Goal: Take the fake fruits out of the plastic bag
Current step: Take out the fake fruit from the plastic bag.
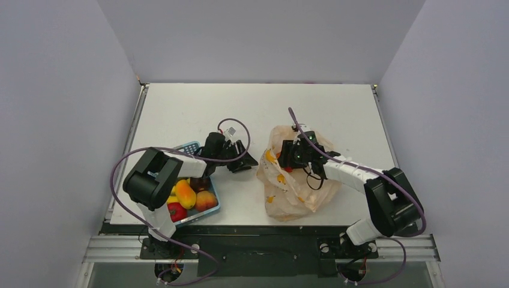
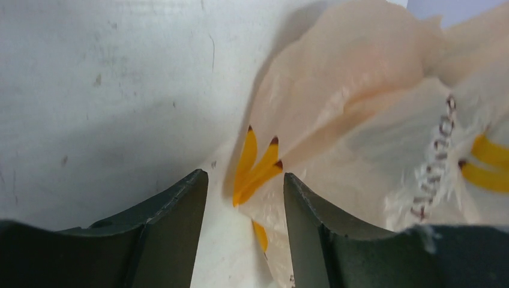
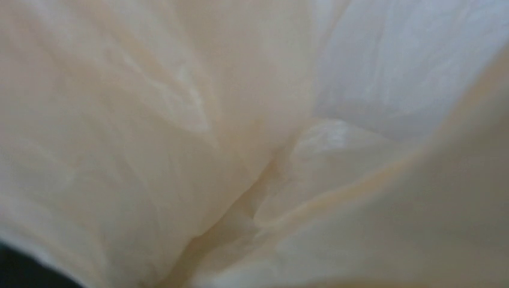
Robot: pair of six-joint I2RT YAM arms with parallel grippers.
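The plastic bag [image 1: 297, 183], pale peach with yellow-orange marks, lies crumpled right of the table's middle. My left gripper [image 1: 248, 162] is open at the bag's left edge. In the left wrist view the bag's edge [image 2: 360, 120] lies on the table between my open fingers [image 2: 177, 210]. My right gripper [image 1: 289, 157] is pushed into the top of the bag. Its wrist view shows only bag film [image 3: 240, 138], so its fingers are hidden. A small red-orange patch [image 1: 287, 169] shows through the bag beside it. An orange-yellow mango [image 1: 185, 193] and a dark round fruit [image 1: 199, 183] lie in the basket.
The blue mesh basket [image 1: 191, 146] stands at the near left under my left arm. It also holds a peach [image 1: 206, 200] and a red tomato-like fruit [image 1: 176, 211]. The table's near edge runs just below the basket and the bag.
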